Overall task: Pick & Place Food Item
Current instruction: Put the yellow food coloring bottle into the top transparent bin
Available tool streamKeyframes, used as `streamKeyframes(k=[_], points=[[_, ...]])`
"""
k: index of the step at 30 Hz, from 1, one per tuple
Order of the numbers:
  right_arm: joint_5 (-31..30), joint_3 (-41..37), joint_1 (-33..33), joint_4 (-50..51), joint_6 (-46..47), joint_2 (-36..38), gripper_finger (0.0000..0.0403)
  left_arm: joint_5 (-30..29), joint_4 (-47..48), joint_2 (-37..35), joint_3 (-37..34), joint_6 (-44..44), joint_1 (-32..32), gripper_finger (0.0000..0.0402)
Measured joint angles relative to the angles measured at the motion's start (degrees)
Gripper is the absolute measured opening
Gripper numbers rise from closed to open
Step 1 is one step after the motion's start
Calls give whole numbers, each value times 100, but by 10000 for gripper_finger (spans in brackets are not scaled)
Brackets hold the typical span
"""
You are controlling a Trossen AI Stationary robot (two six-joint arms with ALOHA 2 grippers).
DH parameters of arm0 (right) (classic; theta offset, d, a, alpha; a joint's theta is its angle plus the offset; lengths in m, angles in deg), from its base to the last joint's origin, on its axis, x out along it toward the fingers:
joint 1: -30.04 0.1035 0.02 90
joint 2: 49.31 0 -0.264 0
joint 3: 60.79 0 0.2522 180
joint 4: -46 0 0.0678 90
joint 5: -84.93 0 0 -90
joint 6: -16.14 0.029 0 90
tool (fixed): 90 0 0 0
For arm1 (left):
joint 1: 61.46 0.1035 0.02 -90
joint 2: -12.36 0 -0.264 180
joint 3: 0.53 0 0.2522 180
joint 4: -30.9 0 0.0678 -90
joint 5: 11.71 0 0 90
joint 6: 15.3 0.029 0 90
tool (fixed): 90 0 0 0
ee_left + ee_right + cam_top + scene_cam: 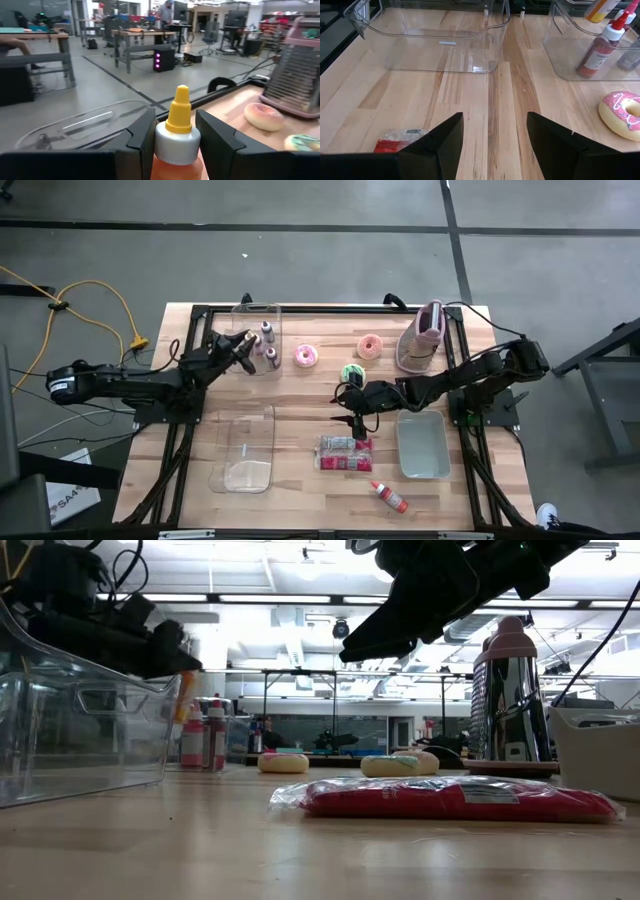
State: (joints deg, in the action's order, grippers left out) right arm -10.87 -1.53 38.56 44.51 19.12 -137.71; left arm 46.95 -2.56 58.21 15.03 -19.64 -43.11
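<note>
Risk w/ left hand (172, 145): clamped on orange sauce bottle (176, 135) w/ yellow nozzle, held above clear bin (258, 338) at far-left of surface (300, 400). Could slip if grip sits only on cap, or knock other bottles in bin on lowering. Right hand (492, 137) spread wide, holding nothing, hovering over red packet (345, 452) mid-surface. Thin, slick wrap; could skid or pinch film only. Pink donut (622, 114) near; could get bumped.
</note>
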Motion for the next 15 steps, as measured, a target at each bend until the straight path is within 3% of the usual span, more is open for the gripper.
streamKeyframes(k=[9, 15], points=[[0, 0, 0, 0, 1, 0, 207, -605, -456, -2, -3, 389, 32, 117], [0, 0, 0, -1, 1, 0, 207, -579, -486, 0, 79, 577, 405, 117]])
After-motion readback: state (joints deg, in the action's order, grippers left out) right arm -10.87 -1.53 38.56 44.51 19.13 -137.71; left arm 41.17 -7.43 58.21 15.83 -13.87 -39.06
